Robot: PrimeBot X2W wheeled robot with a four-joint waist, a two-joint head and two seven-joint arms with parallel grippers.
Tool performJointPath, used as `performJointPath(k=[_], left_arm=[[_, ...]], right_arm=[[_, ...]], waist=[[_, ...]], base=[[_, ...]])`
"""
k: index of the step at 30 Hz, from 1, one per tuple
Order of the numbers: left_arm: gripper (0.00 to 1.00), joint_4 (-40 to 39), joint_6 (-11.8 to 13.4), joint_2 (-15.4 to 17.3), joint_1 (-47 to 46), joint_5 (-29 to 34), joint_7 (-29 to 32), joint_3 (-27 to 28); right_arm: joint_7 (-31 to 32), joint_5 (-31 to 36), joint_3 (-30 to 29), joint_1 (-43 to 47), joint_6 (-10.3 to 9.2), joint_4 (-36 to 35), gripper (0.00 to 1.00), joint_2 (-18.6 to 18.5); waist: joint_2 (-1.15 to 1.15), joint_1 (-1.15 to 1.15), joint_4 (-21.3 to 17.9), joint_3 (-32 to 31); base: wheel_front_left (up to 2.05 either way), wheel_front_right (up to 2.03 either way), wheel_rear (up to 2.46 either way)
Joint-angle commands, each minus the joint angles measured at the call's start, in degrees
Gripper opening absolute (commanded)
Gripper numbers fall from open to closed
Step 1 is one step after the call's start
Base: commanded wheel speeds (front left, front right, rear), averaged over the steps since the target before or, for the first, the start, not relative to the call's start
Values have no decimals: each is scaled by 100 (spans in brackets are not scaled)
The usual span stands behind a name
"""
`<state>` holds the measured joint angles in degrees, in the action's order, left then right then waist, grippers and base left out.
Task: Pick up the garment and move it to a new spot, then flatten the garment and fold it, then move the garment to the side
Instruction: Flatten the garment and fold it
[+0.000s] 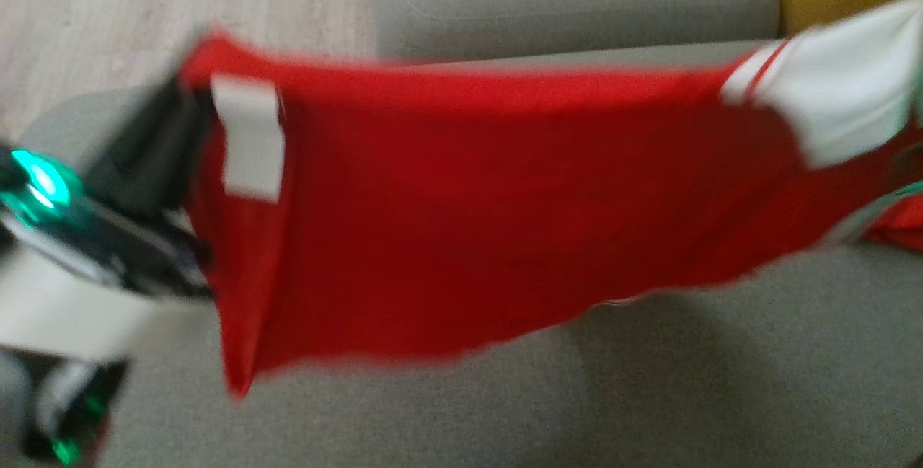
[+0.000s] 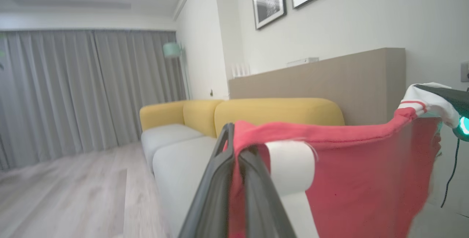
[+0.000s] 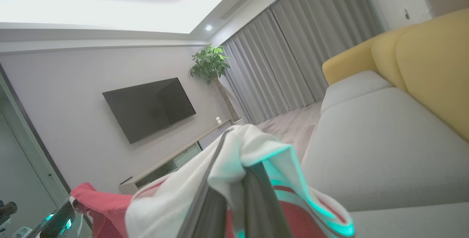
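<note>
Holding the garment clear of the sofa, I am stretching it in the air between both arms, so it is spanning the head view from nine o'clock to three o'clock above the grey seat. My left gripper is clamping tight on the red edge at nine o'clock, just beside a white patch. My right gripper is pinching shut on the white sleeve at two o'clock, with cloth bunching over its fingers.

I am judging the garment to be light, thin and quite limp. The top edge is pulling nearly straight between the two grips, while the lower edge is hanging loose toward six o'clock. It is likely to drape and crease wherever I am setting it down, so I am favouring holds on seams and corners, where the thicker cloth is less likely to slip out of a narrow pinch.

Motion is blurring the head view badly. The right end of the garment is running off the frame at three o'clock, and a scrap of red at four o'clock is cut off, so I cannot tell how it is joining the rest. The sleeve is covering my right fingertips, hiding how deep that bite is going. Front from back, and single layer from double, I cannot tell.
</note>
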<state>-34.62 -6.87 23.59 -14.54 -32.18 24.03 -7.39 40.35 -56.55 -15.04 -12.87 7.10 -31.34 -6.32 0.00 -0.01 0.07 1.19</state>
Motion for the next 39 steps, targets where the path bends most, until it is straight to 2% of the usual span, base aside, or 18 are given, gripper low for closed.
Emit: performJointPath(k=[1,4,7,12,15,19,23,26,27,30,35,39], left_arm=[[0,-197,62,277,-733,-70,220,321],[0,71,72,285,-1556,-294,641,166],[0,685,54,292,-2464,-298,881,-5],[0,2164,1,288,-4022,116,727,-322],[0,3188,-27,250,-4926,440,333,-549],[0,4414,-46,181,-6053,951,-510,-875],[0,5410,-51,-55,-6855,1270,-1613,-1049],[0,6019,-57,-216,-6954,1297,-2269,-1348],[0,6019,-57,-216,-6954,1297,-2269,-1348],[0,6321,-59,-172,-6715,1152,-2718,-1870],[0,6398,-60,154,-5676,805,-3366,-2483],[0,6112,-61,423,-4493,592,-3598,-2792]], right_arm=[[288,18,-69,-642,39,-252,0,-12],[861,312,-338,-1505,39,-155,0,46],[1387,707,-383,-2508,39,222,0,149],[1667,1677,-249,-4156,39,1282,0,284],[1365,2239,-120,-5070,39,2065,0,323],[473,2838,61,-6175,39,3058,0,339],[-434,2663,353,-6910,39,3782,0,342],[-829,2460,578,-6892,39,4112,0,343],[-829,2460,578,-6892,39,4112,0,343],[-979,2352,789,-6355,39,4183,0,343],[-1051,2011,1063,-4653,39,3782,0,234],[-1066,1792,1167,-3013,39,3279,0,104]], waist=[[0,1,-60,170],[0,1,-90,510],[0,1,-115,1032],[0,1,-88,2005],[0,1,-64,2556],[0,1,-47,3095],[0,1,-37,3418],[0,1,-47,3469],[0,1,-47,3469],[0,1,-54,3423],[0,1,-49,3170],[0,1,-17,2865]], base=[[0,0,0],[0,0,0],[0,0,0],[0,0,0],[0,0,0],[0,0,0],[0,0,0],[0,0,0],[0,0,0],[0,0,0],[0,0,0],[0,0,0]])
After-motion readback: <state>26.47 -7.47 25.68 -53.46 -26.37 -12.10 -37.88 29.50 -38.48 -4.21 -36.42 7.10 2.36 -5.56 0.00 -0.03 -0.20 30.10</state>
